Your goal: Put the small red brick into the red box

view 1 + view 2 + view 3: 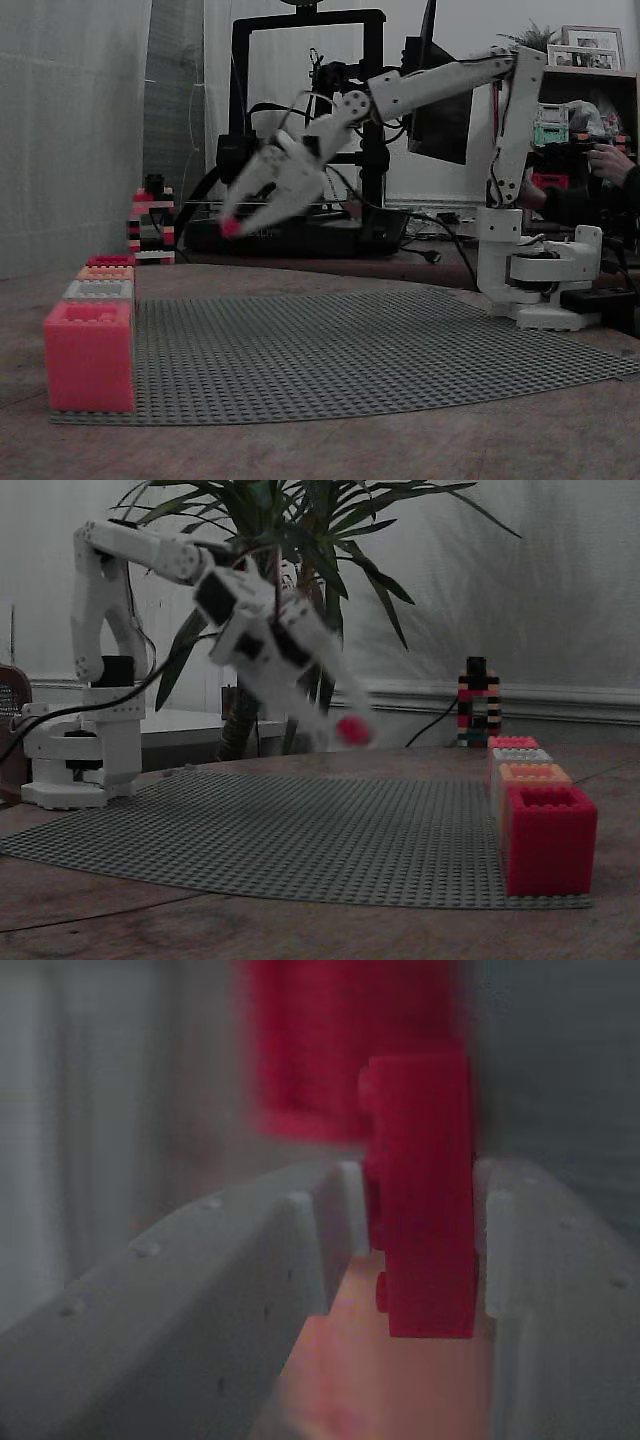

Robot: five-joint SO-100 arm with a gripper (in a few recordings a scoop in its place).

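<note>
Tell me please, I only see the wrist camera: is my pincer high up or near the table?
Observer: High up. The pincer, holding the small red brick, hangs in the air over the grey studded mat.
Child: Where are the boxes?
Observer: Four stand in a row along one edge of the mat. Your pincer is off to the side of them, not above them.
Child: Which one is the red box?
Observer: The red box is at the far end, behind the grey box and the orange box.
Child: And nearest?
Observer: The big coral-pink box.
</note>
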